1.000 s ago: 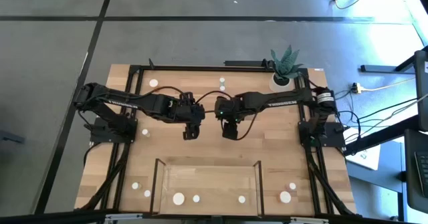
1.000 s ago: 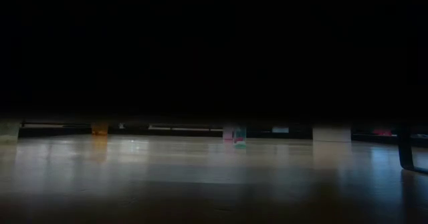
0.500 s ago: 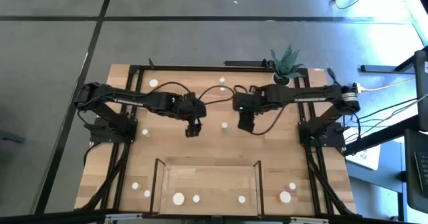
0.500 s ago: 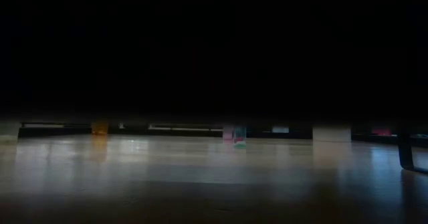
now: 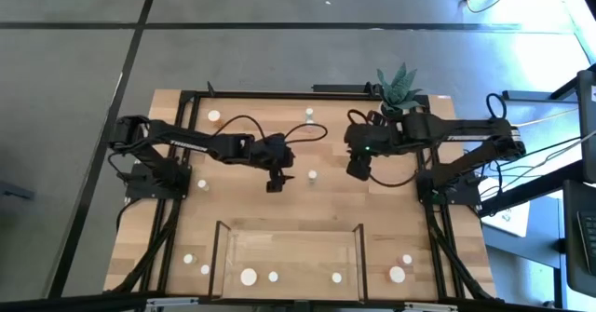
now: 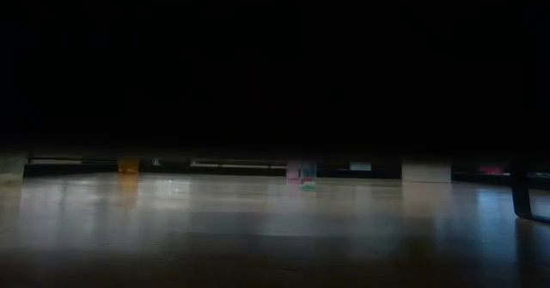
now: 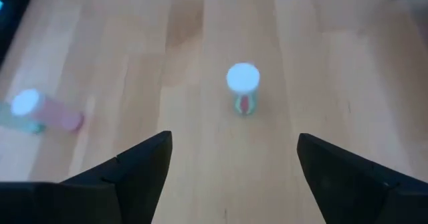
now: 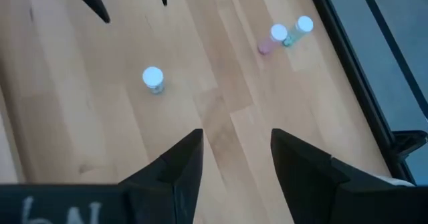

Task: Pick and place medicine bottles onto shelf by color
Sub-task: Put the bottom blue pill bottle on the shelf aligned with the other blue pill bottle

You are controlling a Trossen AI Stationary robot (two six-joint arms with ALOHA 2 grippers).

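Note:
One small medicine bottle with a white cap and a green-and-red body stands upright on its base at the table's middle. My left gripper is just left of it, open, the bottle ahead of its fingers and apart from them. My right gripper hangs open to the bottle's right, higher up, nothing between its fingers. The shelf lies by the near edge. Other bottles stand scattered around the table.
Two bottles stand near the far edge, one at far left, one at left. Several more stand along the near edge, by the shelf. A white plant pot sits at far right. Bare wood surrounds the middle bottle.
My right gripper has risen and gone toward the table's right edge, uncovering the middle bottle, which stands where the gripper was. My left gripper has come down and toward the right, nearer that bottle, tipping more level. Neither gripper's gap has changed.

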